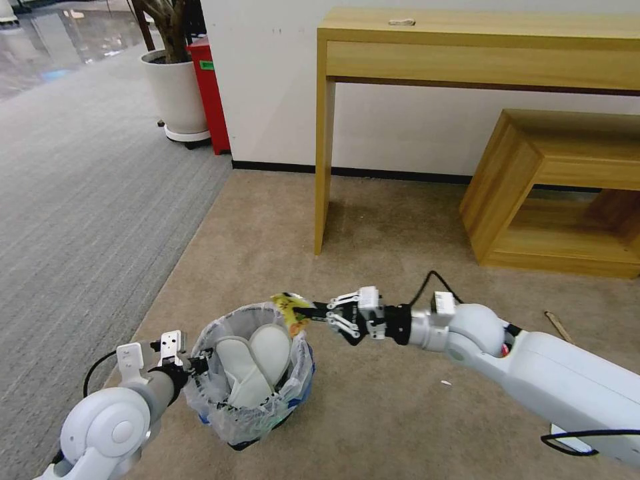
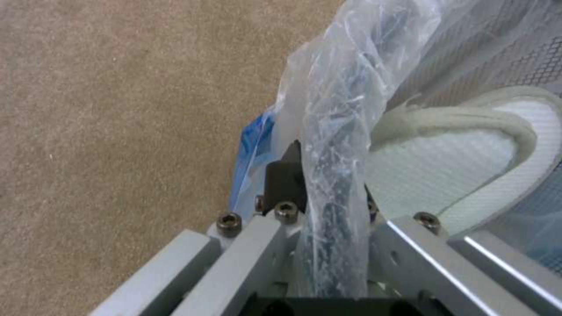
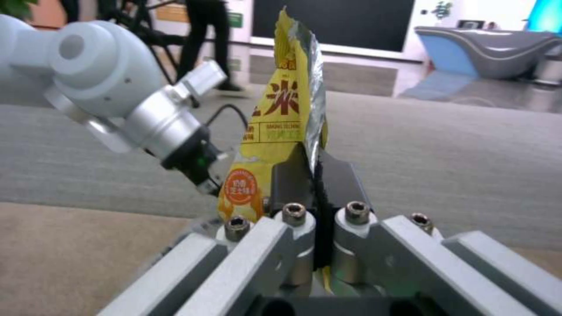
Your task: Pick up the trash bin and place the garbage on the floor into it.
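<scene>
Right tool (image 1: 313, 311), clamped on a yellow snack wrapper (image 1: 291, 311): the wrist view shows both black pads pressed flat against the foil, which is yellow with red characters, an orange round badge and a silvery inner face (image 3: 281, 114). The wrapper hangs over the far-right rim of the trash bin (image 1: 250, 373). Left tool (image 1: 199, 365), closed on the bin's near-left rim: in its wrist view the bagged rim (image 2: 333, 175) runs between the pads, one black pad outside the liner. The bin is small and round, lined with a crinkly translucent white bag showing blue patches low on its sides; whether it stands on the floor or is held clear cannot be told. Two white slippers (image 1: 253, 363) stand on end inside it, side by side and overlapping, their textured fabric and rolled edge visible at close range (image 2: 462, 145). Below lies the floor (image 1: 373, 240), beige short-pile carpet, bordered on the robot's left by grey striped carpet (image 1: 87, 200). A wooden stick (image 1: 559, 327) lies on the beige carpet beyond the right arm.
</scene>
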You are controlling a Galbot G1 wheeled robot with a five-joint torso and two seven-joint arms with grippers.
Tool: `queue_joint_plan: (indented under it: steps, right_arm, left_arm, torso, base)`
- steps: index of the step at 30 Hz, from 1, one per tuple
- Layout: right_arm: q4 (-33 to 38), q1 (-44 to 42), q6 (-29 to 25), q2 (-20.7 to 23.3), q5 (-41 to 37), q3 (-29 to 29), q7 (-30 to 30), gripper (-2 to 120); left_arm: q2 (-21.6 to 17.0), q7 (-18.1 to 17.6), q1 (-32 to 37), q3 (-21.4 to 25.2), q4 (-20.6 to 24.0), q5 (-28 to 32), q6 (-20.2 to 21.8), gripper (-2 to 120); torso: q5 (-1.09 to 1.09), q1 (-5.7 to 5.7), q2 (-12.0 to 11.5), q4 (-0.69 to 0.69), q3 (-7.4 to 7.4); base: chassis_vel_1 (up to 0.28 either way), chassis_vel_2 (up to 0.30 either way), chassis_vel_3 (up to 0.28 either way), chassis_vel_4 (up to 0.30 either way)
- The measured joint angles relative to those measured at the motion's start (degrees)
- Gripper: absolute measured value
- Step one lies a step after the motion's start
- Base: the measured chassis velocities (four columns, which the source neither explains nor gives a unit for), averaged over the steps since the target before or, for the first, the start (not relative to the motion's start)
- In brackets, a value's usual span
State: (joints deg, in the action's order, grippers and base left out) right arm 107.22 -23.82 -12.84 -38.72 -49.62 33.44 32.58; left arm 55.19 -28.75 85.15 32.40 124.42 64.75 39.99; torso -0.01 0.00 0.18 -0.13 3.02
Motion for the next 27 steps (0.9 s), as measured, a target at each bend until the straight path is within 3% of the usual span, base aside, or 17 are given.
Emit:
queue_joint_plan:
  steps: [8, 18, 27]
  right_arm:
    - [-0.66, 10.1, 1.83, -3.44, -2.33, 8.81, -1.54, 0]
    - [-0.5, 13.07, 4.42, -5.54, -1.79, 13.17, -6.05, 0]
    - [-1.67, 13.66, 4.5, -6.29, -1.03, 15.19, -6.25, 0]
  left_arm:
    - [0.01, -0.01, 0.0, 0.08, 0.22, 0.02, 0.01, 1]
    - [0.26, -0.01, -0.01, 0.35, 0.65, -0.03, 0.01, 1]
    - [-0.96, -0.59, 0.09, 1.32, 2.15, 1.74, 0.2, 1]
  torso:
    - [-0.01, 0.0, 0.0, 0.01, 0.0]
    - [0.0, 0.0, 0.0, 0.0, 0.0]
    - [0.01, 0.0, 0.0, 0.0, 0.0]
  base:
    - [0.0, 0.0, 0.0, 0.0]
    - [0.0, 0.0, 0.0, 0.0]
    - [0.0, 0.0, 0.0, 0.0]
